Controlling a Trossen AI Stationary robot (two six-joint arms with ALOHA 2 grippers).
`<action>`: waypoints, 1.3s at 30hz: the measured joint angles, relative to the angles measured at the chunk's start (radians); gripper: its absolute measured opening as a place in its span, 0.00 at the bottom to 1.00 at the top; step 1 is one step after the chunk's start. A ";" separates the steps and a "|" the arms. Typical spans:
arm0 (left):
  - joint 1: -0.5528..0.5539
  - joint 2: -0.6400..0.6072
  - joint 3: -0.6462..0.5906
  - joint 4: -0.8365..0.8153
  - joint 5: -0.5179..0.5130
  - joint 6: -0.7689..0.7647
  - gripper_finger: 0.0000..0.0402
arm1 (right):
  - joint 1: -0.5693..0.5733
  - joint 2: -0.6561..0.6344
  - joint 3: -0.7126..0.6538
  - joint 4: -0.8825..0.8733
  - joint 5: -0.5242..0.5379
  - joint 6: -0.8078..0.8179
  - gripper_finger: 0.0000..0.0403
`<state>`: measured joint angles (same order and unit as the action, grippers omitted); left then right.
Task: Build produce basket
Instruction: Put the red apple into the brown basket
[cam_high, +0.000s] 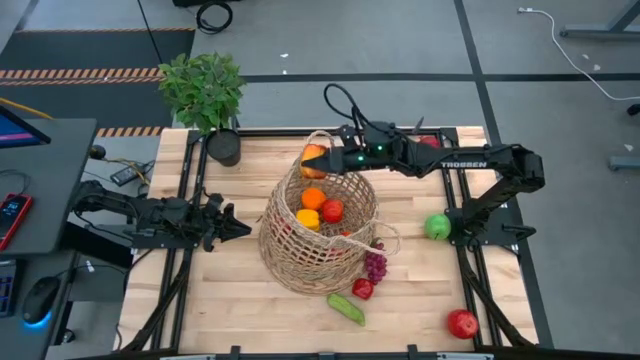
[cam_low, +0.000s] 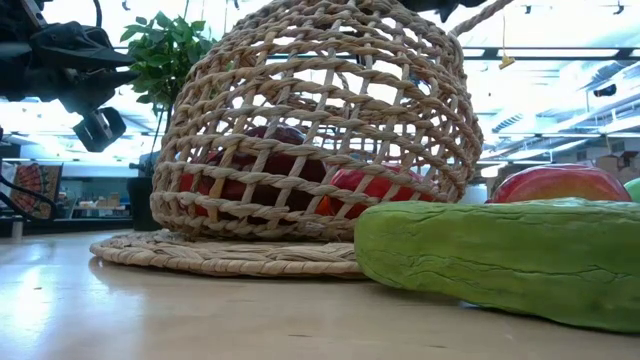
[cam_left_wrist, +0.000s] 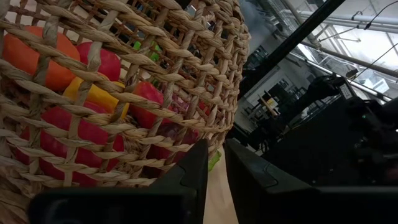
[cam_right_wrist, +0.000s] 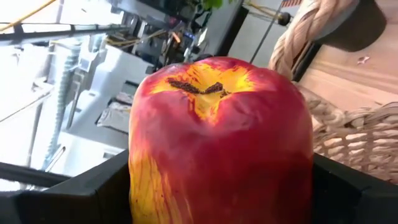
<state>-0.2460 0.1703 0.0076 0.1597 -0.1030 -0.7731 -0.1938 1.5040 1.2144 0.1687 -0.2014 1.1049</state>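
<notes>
The tan wicker basket (cam_high: 318, 228) rests on the table's middle and holds an orange (cam_high: 313, 197), a yellow pepper (cam_high: 308, 218) and red pieces (cam_high: 332, 210). My right gripper (cam_high: 330, 160) reaches in from the right and is shut on a red-and-yellow apple (cam_high: 314, 157) over the basket's far rim, by a loop handle (cam_high: 320, 137). My left gripper (cam_high: 238, 225) waits left of the basket, fingers slightly apart with nothing between them. Purple grapes (cam_high: 376, 265), a red pepper (cam_high: 362, 289) and a green cucumber (cam_high: 346, 308) lie by the basket's near right side. My right gripper (cam_right_wrist: 217, 208) pinches the apple's two opposite sides (cam_right_wrist: 140, 180) between its two fingers (cam_right_wrist: 81, 196). The fingers come nearly level from the table's right. The apple is lifted clear, its stem end (cam_right_wrist: 199, 87) turned partly toward the fingers' base, above the basket's rim (cam_right_wrist: 348, 130).
A green apple (cam_high: 437, 227) and a red apple (cam_high: 462, 323) lie on the table's right side. A leafy plant (cam_high: 203, 88) in a black pot (cam_high: 224, 148) stands at the far left corner. In the low view the cucumber (cam_low: 500, 265) lies close before the basket (cam_low: 310, 130).
</notes>
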 joint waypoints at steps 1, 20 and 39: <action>0.000 0.000 0.000 0.000 0.000 0.000 0.16 | 0.003 0.000 0.000 -0.001 0.012 0.000 0.86; 0.000 0.000 0.000 0.000 0.000 0.000 0.15 | 0.011 0.000 0.000 -0.131 -0.113 -0.190 0.86; 0.000 0.000 0.000 0.000 0.000 0.000 0.15 | 0.087 0.000 0.126 -0.727 0.010 -0.797 0.86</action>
<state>-0.2460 0.1703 0.0078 0.1597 -0.1032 -0.7727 -0.1064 1.5040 1.3399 -0.5586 -0.1915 0.3084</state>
